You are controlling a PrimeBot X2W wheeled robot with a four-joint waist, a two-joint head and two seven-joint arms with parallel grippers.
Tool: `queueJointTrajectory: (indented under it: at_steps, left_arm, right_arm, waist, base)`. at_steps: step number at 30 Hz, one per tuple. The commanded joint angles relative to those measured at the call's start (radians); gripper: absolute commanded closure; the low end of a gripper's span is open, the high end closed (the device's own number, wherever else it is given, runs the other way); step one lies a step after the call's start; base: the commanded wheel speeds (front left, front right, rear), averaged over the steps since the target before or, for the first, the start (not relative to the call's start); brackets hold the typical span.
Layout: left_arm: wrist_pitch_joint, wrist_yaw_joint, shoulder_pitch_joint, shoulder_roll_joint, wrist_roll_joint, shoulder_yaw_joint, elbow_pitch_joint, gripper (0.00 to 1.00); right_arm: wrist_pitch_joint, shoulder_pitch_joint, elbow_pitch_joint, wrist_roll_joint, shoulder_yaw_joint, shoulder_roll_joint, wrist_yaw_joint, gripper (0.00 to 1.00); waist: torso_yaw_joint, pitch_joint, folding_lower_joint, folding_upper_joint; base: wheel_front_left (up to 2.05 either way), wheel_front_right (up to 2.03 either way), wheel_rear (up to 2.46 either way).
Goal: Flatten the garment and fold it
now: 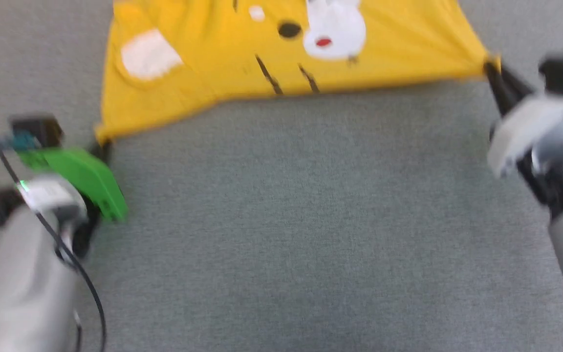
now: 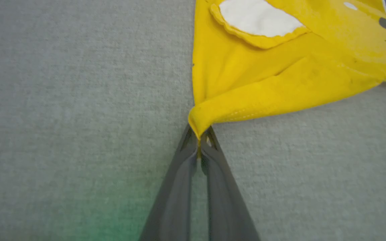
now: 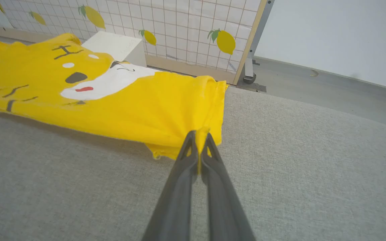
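Grey fabric surface [image 1: 281,234] lies nearest, and at its two sides the left gripper [image 2: 199,138] and the right gripper [image 3: 199,134] each have their dark fingers clenched on a lower corner of the garment [image 1: 223,63]. It stretches between them, face print up, and its cloth is drawn into gathers toward both pinched corners. Beyond it stand a white box [image 3: 116,45] and a white grid backdrop [image 3: 186,20] with lemon prints.

One garment [image 1: 213,68] — two hands [image 2: 198,140] [image 3: 199,138]
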Motion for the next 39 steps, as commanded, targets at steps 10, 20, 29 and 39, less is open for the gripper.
queueJointTrajectory:
  at_steps: [10, 20, 29, 39]
  left_arm:
    - [0.232, 0.060, 0.480, -0.011, -0.122, -0.048, -0.305, 1.00]
    - [0.356, 0.174, 0.785, 0.039, -0.169, -0.049, -0.552, 1.00]
    - [0.028, 0.146, 0.795, -0.049, -0.050, -0.050, -0.588, 1.00]
    - [-0.314, 0.077, 0.575, -0.118, 0.138, -0.108, -0.451, 1.00]
  right_arm:
    - [0.055, 0.392, -0.175, -0.032, -0.148, 0.016, -0.002, 1.00]
    - [0.194, 0.699, -0.325, -0.068, -0.359, 0.114, -0.002, 1.00]
    - [0.062, 0.831, -0.434, -0.062, -0.406, 0.197, -0.002, 1.00]
    - [-0.092, 0.791, -0.399, -0.068, -0.301, 0.160, -0.002, 1.00]
  waist:
    - [0.040, -0.194, 0.0001, 0.0000]
    - [0.060, -0.247, 0.0001, 0.0000]
    - [0.066, -0.263, 0.0001, 0.0000]
    - [0.052, -0.268, 0.0001, 0.0000]
  base:
    - [0.00, 0.00, 0.00]
    - [0.00, 0.00, 0.00]
    - [0.00, 0.00, 0.00]
    - [0.00, 0.00, 0.00]
